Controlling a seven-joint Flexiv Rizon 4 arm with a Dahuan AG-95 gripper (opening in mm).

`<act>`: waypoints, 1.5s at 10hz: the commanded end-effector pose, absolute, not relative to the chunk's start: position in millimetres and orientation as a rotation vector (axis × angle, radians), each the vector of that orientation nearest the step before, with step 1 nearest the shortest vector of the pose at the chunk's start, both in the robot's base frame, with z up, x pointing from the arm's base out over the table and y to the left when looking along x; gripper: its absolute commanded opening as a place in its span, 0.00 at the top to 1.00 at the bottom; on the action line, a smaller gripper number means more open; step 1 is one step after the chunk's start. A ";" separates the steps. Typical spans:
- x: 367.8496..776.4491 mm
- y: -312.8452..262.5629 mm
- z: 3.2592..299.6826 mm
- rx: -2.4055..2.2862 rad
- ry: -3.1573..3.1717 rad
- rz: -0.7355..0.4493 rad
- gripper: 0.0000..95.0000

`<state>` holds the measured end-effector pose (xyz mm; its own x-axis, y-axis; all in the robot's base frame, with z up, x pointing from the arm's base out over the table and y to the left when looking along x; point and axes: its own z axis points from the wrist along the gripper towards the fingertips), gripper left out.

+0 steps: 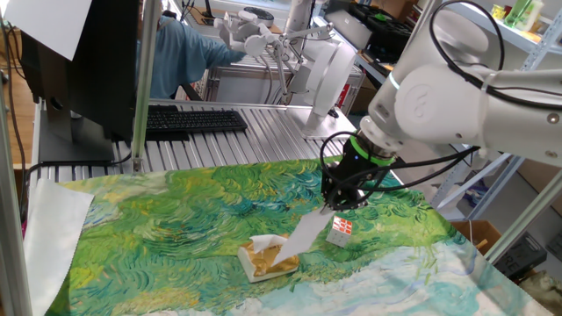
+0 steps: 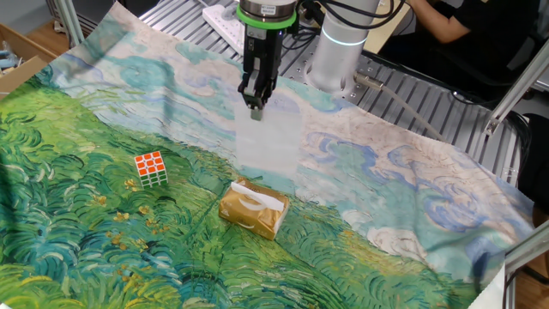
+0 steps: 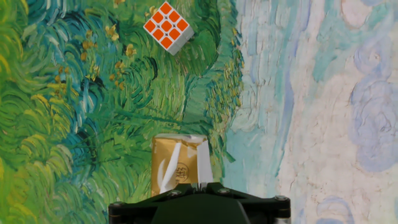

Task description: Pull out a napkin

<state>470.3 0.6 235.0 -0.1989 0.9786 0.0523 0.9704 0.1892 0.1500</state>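
A small gold-and-white tissue box (image 1: 263, 257) lies on the painted green cloth; it also shows in the other fixed view (image 2: 251, 215) and in the hand view (image 3: 169, 165). My gripper (image 1: 334, 204) hangs above and beside the box, shut on the top edge of a white napkin (image 1: 304, 235). The napkin hangs free from the fingers, out of the box. In the other fixed view the gripper (image 2: 255, 112) holds the thin sheet (image 2: 266, 150) up. In the hand view the gripper (image 3: 200, 185) pinches a white strip of napkin (image 3: 204, 163).
A red-and-white cube (image 1: 340, 231) sits on the cloth close to the box, also in the other fixed view (image 2: 151, 167) and the hand view (image 3: 167, 27). A large white paper sheet (image 1: 54, 224) lies at the cloth's left edge. A keyboard (image 1: 193, 120) lies behind on the metal table.
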 end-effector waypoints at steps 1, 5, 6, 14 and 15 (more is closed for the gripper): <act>470.2 0.8 235.0 1.952 2.381 0.232 1.00; 470.2 0.8 235.0 1.966 2.375 0.239 0.40; 470.2 0.8 235.0 1.964 2.378 0.242 0.40; 470.2 0.8 235.0 2.059 2.311 0.257 0.40; 470.2 0.8 235.0 2.082 2.297 0.265 0.40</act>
<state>470.4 0.6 235.0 -0.1188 0.9891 0.0875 0.9836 0.1052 0.1463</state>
